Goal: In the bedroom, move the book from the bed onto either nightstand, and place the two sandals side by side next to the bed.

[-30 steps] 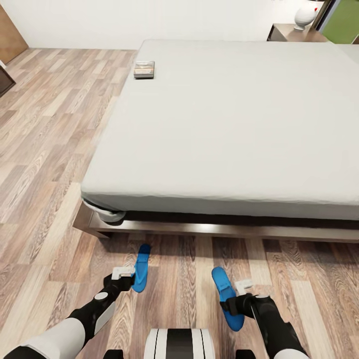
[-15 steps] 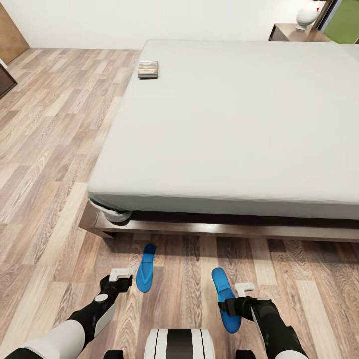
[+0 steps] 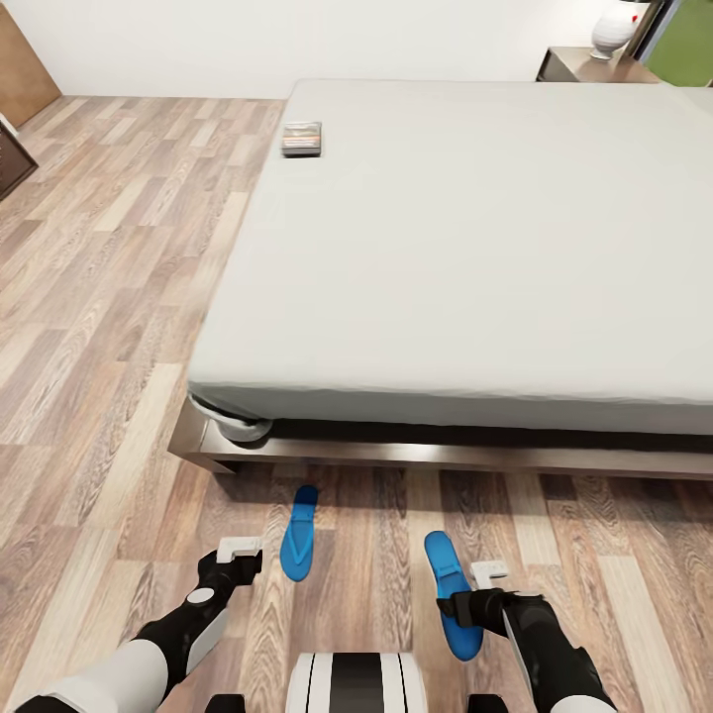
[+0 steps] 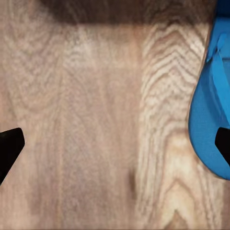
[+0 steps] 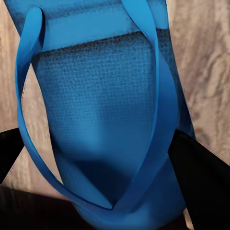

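One blue sandal lies flat on the wood floor just in front of the bed. My left gripper is open a little to its left, apart from it. In the left wrist view this sandal sits by one dark fingertip. The other sandal is low over the floor, with my right gripper shut on its toe end. The right wrist view shows its straps and sole close up. The book lies near the bed's far left corner. A nightstand stands at the far right.
A dark wooden bed frame runs across just ahead of both arms. Open wood floor stretches along the bed's left side. A white lamp base stands on the nightstand. Dark furniture shows at the left edge.
The whole view has shifted, with the bed and the lying sandal now further right, so the camera moved. My left gripper was against that sandal and is now apart from it. The right keeps its sandal.
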`<state>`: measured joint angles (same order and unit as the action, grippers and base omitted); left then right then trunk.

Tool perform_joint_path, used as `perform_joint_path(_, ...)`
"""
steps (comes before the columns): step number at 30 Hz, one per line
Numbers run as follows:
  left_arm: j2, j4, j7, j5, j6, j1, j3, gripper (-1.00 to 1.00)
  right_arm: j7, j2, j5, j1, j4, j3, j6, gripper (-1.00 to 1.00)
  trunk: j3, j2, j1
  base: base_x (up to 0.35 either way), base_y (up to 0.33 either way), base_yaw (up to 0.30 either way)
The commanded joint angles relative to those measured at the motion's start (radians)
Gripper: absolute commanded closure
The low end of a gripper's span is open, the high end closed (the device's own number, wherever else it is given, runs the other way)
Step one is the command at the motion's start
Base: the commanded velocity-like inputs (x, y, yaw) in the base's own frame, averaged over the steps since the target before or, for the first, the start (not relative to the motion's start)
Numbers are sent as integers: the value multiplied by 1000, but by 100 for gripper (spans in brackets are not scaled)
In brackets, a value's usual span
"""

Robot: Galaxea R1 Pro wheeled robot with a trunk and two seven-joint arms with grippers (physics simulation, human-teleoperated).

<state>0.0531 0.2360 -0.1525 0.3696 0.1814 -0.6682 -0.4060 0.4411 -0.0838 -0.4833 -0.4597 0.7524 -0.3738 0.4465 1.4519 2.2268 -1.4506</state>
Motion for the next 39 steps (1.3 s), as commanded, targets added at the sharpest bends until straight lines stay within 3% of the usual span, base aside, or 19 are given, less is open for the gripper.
perform_joint_path(1,1,1,-5,7,3,0,-9,-100,10,-1,-10,-1,2,-7,3,100,1,0,0,14,165,0)
perform_joint_path(25,1,0,-3,6,4,1,-11,-100,12,9,-9,-1,2,-7,1,100,1,0,0,41,218,0)
perform_joint_path(39,2,0,-4,6,4,2,-11,-100,20,10,-9,-1,4,-7,1,100,1,0,0,27,96,0)
